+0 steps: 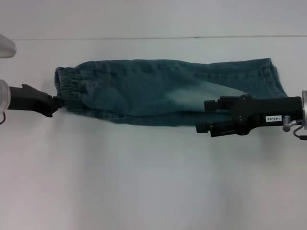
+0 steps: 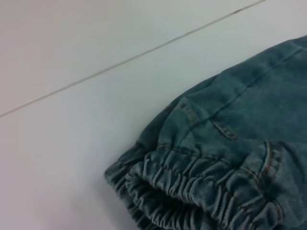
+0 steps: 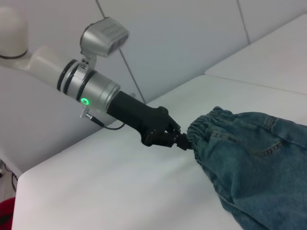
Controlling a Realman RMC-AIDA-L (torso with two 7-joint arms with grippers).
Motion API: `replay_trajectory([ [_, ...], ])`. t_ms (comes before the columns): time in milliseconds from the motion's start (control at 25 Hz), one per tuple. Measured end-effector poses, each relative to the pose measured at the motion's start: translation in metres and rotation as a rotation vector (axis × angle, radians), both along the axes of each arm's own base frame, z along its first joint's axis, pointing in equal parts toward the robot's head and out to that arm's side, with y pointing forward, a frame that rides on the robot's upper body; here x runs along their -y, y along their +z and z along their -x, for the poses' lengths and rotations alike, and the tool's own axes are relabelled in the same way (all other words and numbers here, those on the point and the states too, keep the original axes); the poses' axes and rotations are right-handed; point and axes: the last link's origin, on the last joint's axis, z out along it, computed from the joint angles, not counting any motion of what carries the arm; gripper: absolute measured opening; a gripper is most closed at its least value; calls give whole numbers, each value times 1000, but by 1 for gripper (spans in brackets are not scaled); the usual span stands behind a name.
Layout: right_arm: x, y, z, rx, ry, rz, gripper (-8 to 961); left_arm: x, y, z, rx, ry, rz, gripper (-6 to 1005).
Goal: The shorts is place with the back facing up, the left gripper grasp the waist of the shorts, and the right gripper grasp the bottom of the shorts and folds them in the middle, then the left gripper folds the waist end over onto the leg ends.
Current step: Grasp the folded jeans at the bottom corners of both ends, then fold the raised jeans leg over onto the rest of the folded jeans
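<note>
On the white table (image 1: pixel 153 182) in front of me, the denim shorts (image 1: pixel 163 91) lie folded lengthwise into a long band across the head view, with the elastic waist (image 1: pixel 67 88) toward my left arm and the leg hems (image 1: pixel 271 76) toward my right. The fabric looks flat along most of its run, and the gathered waistband bunches up at its end, where the left wrist view shows the ruffled elastic (image 2: pixel 201 191) and a belt loop close up. My right arm lies across the near edge of the shorts at the leg end, and the right gripper (image 1: pixel 205 116) sits over the denim there; its fingers are spread, not pinching. My left gripper (image 1: pixel 57 103) is at the near corner of the waistband, and in the right wrist view the left gripper (image 3: pixel 184 142) has its fingers pressed together on the edge of the elastic, pinching it. A green light (image 3: pixel 85 101) glows on the left arm's wrist ring.
</note>
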Motion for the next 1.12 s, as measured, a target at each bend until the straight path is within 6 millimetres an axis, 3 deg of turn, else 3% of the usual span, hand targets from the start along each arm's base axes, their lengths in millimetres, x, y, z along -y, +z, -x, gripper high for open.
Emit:
replay_trajectory([
  [320,-2,-1,1,4,-1,-9,928,5,2,-1,32,-18,19,21],
  [760,-9,-16,3,-1,-46,-58,871,14,37,-17,149,-79,24,20],
  [1120,-27,-28,-3,-64,-161,-224,825,15,61,-35,175,-145,-1,20],
])
